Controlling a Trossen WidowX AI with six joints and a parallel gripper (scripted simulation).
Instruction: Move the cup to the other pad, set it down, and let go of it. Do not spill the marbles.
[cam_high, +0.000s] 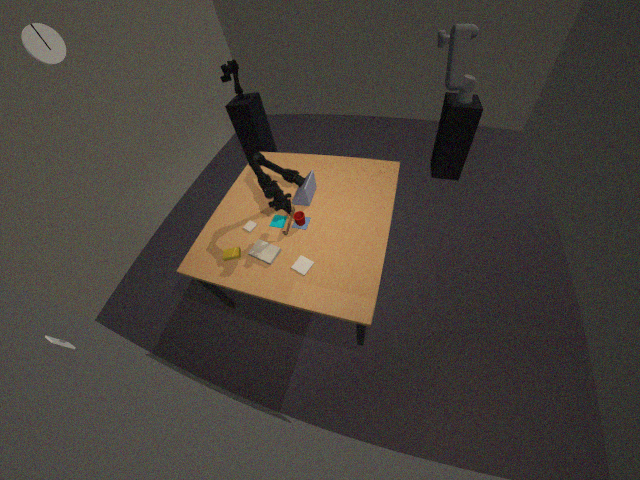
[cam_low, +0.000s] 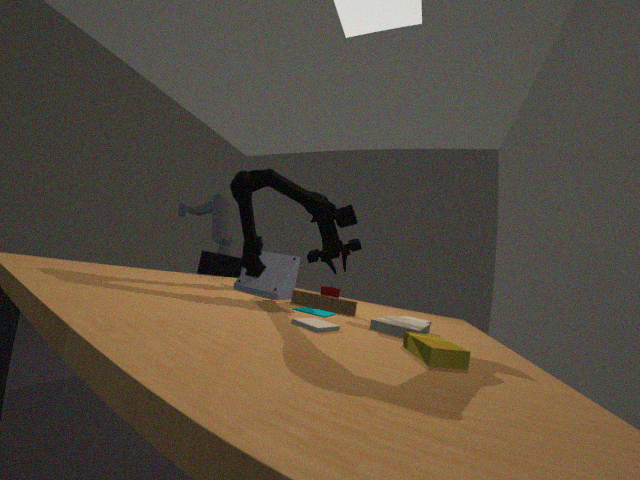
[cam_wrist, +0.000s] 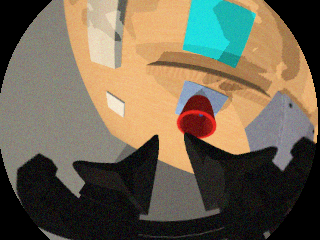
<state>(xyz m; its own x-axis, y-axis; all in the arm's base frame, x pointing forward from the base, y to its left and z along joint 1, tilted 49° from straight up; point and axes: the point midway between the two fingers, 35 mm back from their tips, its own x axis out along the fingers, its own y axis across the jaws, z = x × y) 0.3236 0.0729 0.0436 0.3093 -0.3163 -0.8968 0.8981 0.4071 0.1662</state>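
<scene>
End effector (cam_wrist: 170, 154) is hovering just above the red cup (cam_wrist: 198, 116), its fingers partly narrowed around nothing; cup is sitting on a blue pad (cam_wrist: 192, 91); no readable writing.

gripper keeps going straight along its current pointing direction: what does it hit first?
Most likely the red cup: in the wrist view it sits just ahead of the gripper, on the blue-grey pad. Nothing shows between them. Depth is unclear; the fingertips might pass the rim and reach the table.

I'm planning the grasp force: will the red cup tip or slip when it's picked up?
The red cup looks small and narrow, flaring toward its rim, so it probably tips easily if nudged. Its smooth, sloped wall may slip downward between fingers. It stands free on the pale blue pad, with the hand above it, holding nothing.
</scene>
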